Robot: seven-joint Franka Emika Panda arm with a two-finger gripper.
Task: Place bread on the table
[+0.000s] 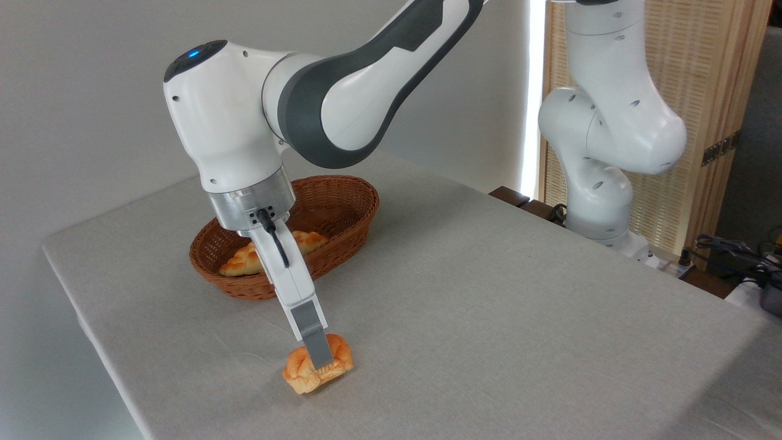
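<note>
Nearest, the bread [317, 365] sits on the table [489, 318] cloth, in front of the wicker basket [342, 201]; the gripper [322, 362] is clamped on it; placement seems reached; next, I judge, the fingers must part and lift straight up.

Arm [342, 91] — glossy white moulded shells with rounded, bulbous joints; dark grey inset panels run along the upper link and wrap the elbow as a broad band. Small recessed oval holes dot the white housings. A blue indicator light glows on a dark cap atop the wrist housing. Below it, a brushed silver metal flange ring with small screws. A black cable leaves a socket on the flange and runs down the hand. Gripper [319, 360] — slim white body, tapering to flat grey fingers [317, 349] with ribbed tips. Base column white, stacked in rounded segments.
</note>
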